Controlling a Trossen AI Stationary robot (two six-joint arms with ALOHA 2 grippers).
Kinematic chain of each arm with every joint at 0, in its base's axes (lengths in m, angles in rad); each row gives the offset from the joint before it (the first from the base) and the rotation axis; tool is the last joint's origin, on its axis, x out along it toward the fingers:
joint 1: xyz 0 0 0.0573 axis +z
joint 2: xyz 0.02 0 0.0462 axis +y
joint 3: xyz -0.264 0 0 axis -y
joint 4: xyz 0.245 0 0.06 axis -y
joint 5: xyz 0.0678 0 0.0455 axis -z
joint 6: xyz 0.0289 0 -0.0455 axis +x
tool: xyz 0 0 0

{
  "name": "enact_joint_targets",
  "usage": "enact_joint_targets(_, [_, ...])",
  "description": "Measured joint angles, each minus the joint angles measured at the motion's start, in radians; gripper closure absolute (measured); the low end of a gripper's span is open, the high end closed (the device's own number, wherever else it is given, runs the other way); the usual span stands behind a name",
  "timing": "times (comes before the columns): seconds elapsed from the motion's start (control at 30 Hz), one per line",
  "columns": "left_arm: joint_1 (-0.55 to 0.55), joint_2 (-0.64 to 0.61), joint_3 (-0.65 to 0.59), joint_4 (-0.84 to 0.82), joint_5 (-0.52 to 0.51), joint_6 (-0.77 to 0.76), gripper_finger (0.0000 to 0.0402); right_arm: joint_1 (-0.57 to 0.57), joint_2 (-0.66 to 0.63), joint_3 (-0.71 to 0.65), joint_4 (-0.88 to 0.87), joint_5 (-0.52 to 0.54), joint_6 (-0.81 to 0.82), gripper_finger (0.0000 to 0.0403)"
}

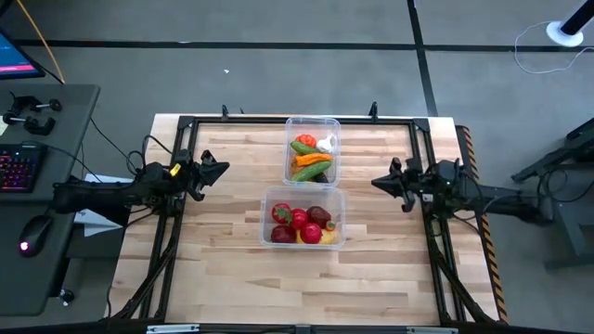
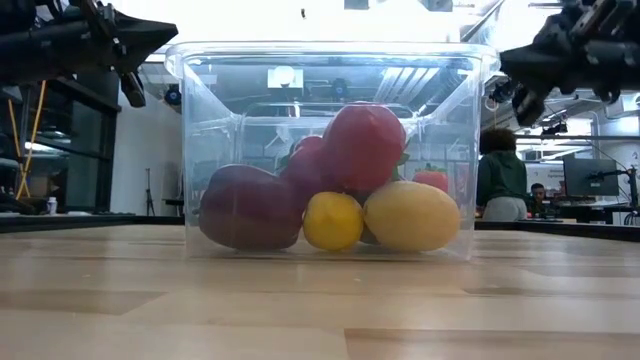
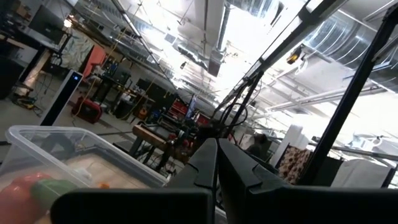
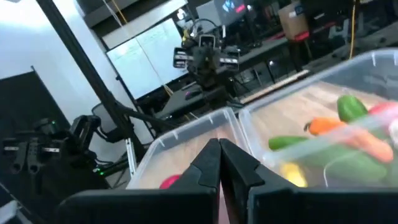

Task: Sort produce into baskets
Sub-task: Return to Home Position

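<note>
Two clear tubs stand mid-table. The far tub (image 1: pixel 312 148) holds green cucumbers, orange carrots, a red piece and white garlic. The near tub (image 1: pixel 303 218) holds red tomatoes and apples, a dark purple piece and yellow lemons (image 2: pixel 411 215). My left gripper (image 1: pixel 221 169) is shut and empty, raised above the table to the left of the tubs. My right gripper (image 1: pixel 377 182) is shut and empty, raised to the right of the tubs. Both point toward the tubs. In the wrist views the shut fingers show for the left gripper (image 3: pixel 217 163) and the right gripper (image 4: pixel 219 163).
A black frame (image 1: pixel 418 125) runs around the wooden table top. A keyboard and mouse (image 1: pixel 28 232) lie on a side desk left of the table. People sit in the room beyond the table (image 2: pixel 497 172).
</note>
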Motion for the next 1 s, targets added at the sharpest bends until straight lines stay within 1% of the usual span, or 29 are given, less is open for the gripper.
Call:
enact_joint_targets(0.07, [0.000,0.000,0.000,0.000,0.000,0.000,0.0401,-0.018,-0.016,-0.026,0.002,-0.023,0.013,0.0403])
enact_joint_targets(0.17, [0.000,0.000,0.000,0.000,0.000,0.000,0.0401,-0.009,-0.037,-0.058,0.021,-0.027,0.028,0.0403])
enact_joint_targets(0.27, [0.000,0.000,0.000,0.000,0.000,0.000,0.0401,0.041,-0.054,-0.089,0.089,-0.007,0.062,0.0403])
enact_joint_targets(0.33, [0.000,0.000,0.000,0.000,0.000,0.000,0.0401,0.093,-0.061,-0.110,0.113,0.035,0.056,0.0403])
enact_joint_targets(0.47, [0.000,0.000,0.000,0.001,0.000,0.000,0.0401,0.186,-0.066,-0.110,0.065,0.152,-0.055,0.0403])
enact_joint_targets(0.53, [0.000,0.000,0.000,0.001,-0.001,0.000,0.0401,0.203,-0.066,-0.110,0.066,0.186,-0.144,0.0403])
enact_joint_targets(0.67, [0.000,0.000,0.000,0.000,-0.001,0.000,0.0401,0.193,-0.066,-0.110,0.034,0.196,-0.296,0.0403])
enact_joint_targets(0.8, [0.000,0.000,0.000,0.000,-0.001,0.000,0.0401,0.176,-0.065,-0.111,-0.124,0.198,-0.458,0.0403])
enact_joint_targets(0.87, [0.000,0.000,0.000,0.000,-0.001,0.000,0.0401,0.174,-0.065,-0.110,-0.193,0.198,-0.485,0.0403])
enact_joint_targets(1.0, [0.000,0.000,0.000,0.000,0.000,0.000,0.0401,0.174,-0.047,-0.106,-0.204,0.199,-0.467,0.0403])
